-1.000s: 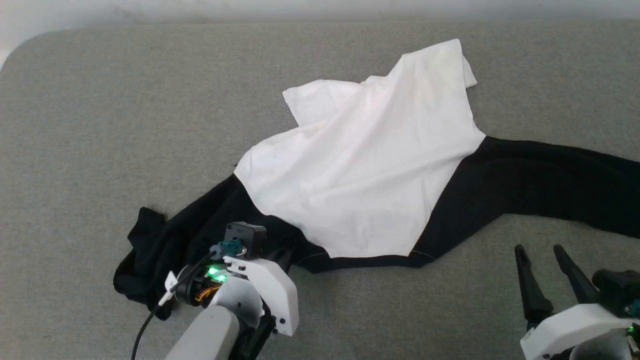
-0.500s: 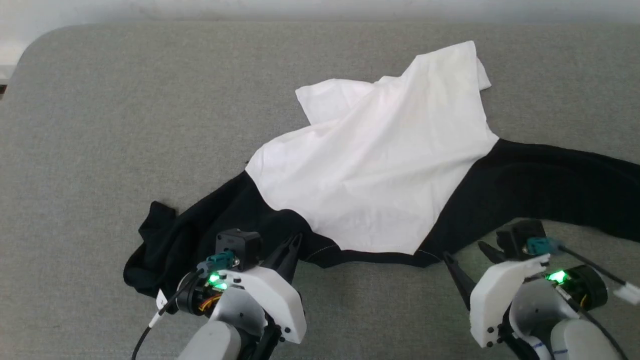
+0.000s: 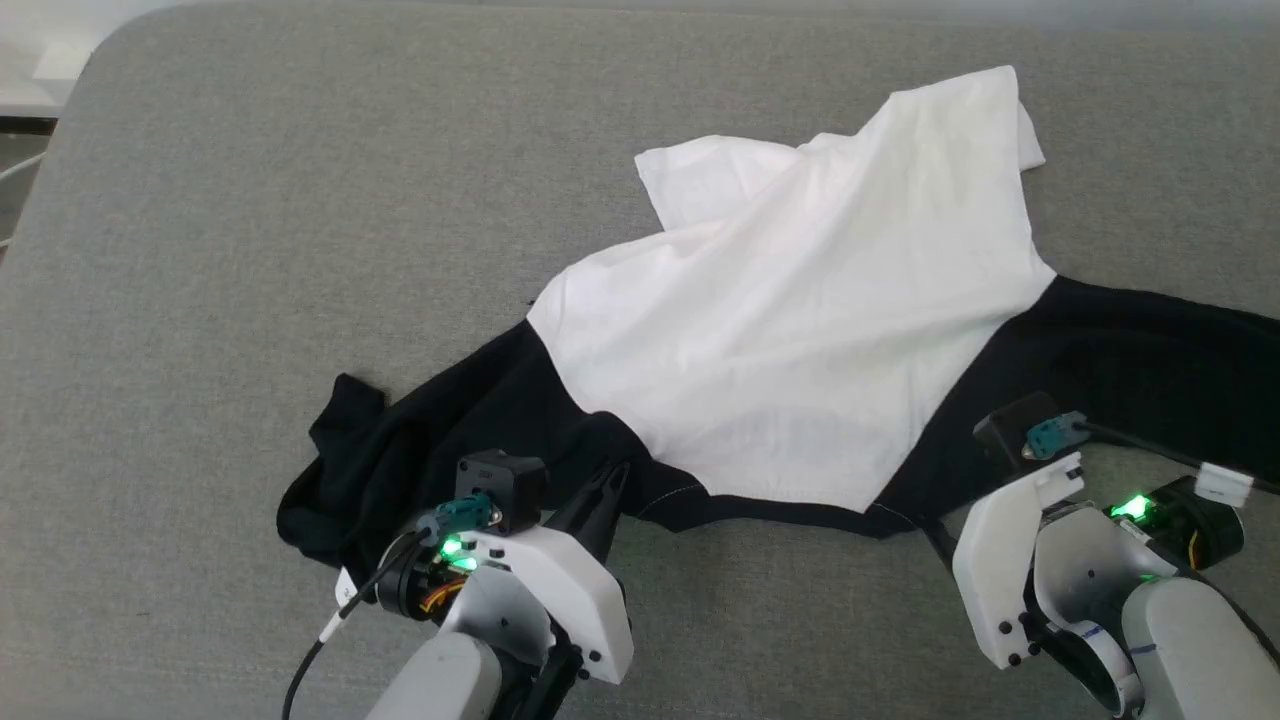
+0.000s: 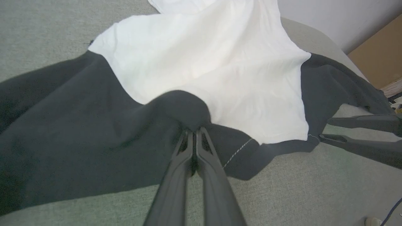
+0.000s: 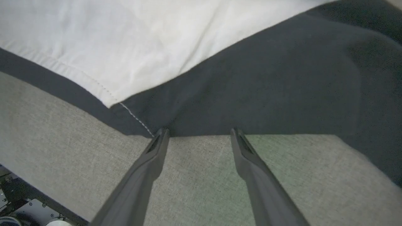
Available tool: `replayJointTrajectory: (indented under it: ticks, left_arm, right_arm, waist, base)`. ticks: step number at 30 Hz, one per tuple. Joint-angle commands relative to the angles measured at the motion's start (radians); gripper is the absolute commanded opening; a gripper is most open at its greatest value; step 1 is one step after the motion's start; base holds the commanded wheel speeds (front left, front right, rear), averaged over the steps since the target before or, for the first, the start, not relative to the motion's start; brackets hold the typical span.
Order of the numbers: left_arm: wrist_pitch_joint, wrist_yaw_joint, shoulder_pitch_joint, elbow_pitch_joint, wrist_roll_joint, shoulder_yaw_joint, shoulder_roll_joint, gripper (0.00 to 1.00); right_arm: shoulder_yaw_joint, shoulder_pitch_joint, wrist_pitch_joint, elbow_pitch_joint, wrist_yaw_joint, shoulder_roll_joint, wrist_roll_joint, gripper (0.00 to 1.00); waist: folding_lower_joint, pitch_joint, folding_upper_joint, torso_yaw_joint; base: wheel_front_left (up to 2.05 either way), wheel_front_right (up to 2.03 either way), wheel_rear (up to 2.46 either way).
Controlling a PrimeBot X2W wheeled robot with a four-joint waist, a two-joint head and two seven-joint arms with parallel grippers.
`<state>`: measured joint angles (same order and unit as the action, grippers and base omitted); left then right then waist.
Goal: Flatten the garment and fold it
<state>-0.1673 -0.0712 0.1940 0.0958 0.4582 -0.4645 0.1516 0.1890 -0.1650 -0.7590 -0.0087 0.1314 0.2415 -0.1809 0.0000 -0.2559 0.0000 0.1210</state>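
Observation:
The garment (image 3: 800, 330) lies crumpled on a grey padded surface, its white body in the middle and one black sleeve (image 3: 420, 450) bunched at the left. The other black sleeve (image 3: 1150, 360) stretches off to the right. My left gripper (image 3: 612, 478) is shut on a raised pinch of black fabric (image 4: 185, 108) where the left sleeve meets the body; in the left wrist view the left gripper (image 4: 194, 129) has its jaws pressed together. My right gripper (image 5: 198, 131) is open, its tips resting at the garment's near black edge (image 5: 251, 94); it is partly hidden in the head view.
The grey padded surface (image 3: 250, 250) has a rounded far-left corner, with floor beyond it. Its near edge (image 5: 31, 185) lies close behind my right gripper. A brown box (image 4: 377, 56) stands past the surface's far side. Bare surface lies left of and in front of the garment.
The head camera has shifted, sliding the whole picture. My right gripper has come from the lower right corner to the garment's near edge, still open. The left gripper stays shut on the fabric.

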Motion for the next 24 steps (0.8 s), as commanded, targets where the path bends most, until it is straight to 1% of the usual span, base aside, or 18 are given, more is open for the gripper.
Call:
replayJointTrajectory:
  ticks: [1, 10, 14, 17, 18, 19, 20, 21, 24]
  left_arm:
    - [0.002, 0.006, 0.014, 0.006, 0.009, -0.005, -0.004, 0.00]
    - [0.001, 0.015, 0.025, 0.013, 0.015, -0.021, -0.008, 0.00]
    - [0.002, 0.016, 0.025, 0.013, 0.019, -0.025, -0.010, 0.00]
    - [0.003, 0.015, 0.026, 0.011, 0.020, -0.025, -0.008, 0.00]
    - [0.003, 0.015, 0.027, 0.011, 0.021, -0.025, -0.007, 0.00]
    - [0.003, 0.015, 0.028, 0.011, 0.023, -0.024, -0.006, 0.00]
    - [0.003, 0.015, 0.029, 0.011, 0.025, -0.023, -0.006, 0.00]
    - [0.003, 0.014, 0.030, 0.011, 0.026, -0.022, -0.005, 0.00]
    - [0.006, 0.014, 0.033, 0.014, 0.034, -0.016, -0.005, 0.00]
  right_arm:
    - [0.018, -0.022, -0.010, 0.008, -0.001, 0.013, -0.007, 1.00]
    - [0.087, -0.099, -0.020, 0.081, -0.001, 0.079, 0.007, 1.00]
    - [0.100, -0.111, -0.021, 0.132, -0.001, 0.089, 0.012, 1.00]
    - [0.093, -0.108, -0.023, 0.176, -0.001, 0.076, 0.006, 1.00]
    - [0.096, -0.108, -0.021, 0.188, -0.001, 0.074, 0.003, 0.89]
    - [0.087, -0.109, -0.013, 0.200, -0.001, 0.069, 0.000, 0.46]
    - [0.083, -0.110, -0.007, 0.212, -0.001, 0.067, 0.002, 0.16]
    - [0.085, -0.111, -0.006, 0.225, -0.001, 0.068, 0.005, 0.00]
    - [0.072, -0.114, 0.007, 0.253, -0.001, 0.059, -0.001, 0.00]
  waist:
    - [0.0000, -0.003, 0.0000, 0.009]
    - [0.0000, -0.010, 0.0000, 0.033]
    - [0.0000, -0.014, 0.0000, 0.043]
    - [0.0000, -0.023, 0.0000, 0.047]
    - [0.0000, -0.026, 0.0000, 0.048]
    - [0.0000, -0.030, 0.0000, 0.048]
    - [0.0000, -0.033, 0.0000, 0.047]
    - [0.0000, -0.037, 0.0000, 0.046]
    - [0.0000, -0.042, 0.0000, 0.038]
  base:
    - [0.00, 0.00, 0.00]
    - [0.00, 0.00, 0.00]
    - [0.00, 0.00, 0.00]
    - [0.00, 0.00, 0.00]
    - [0.00, 0.00, 0.00]
    - [0.00, 0.00, 0.00]
    - [0.00, 0.00, 0.00]
    - [0.00, 0.00, 0.00]
    - [0.00, 0.00, 0.00]
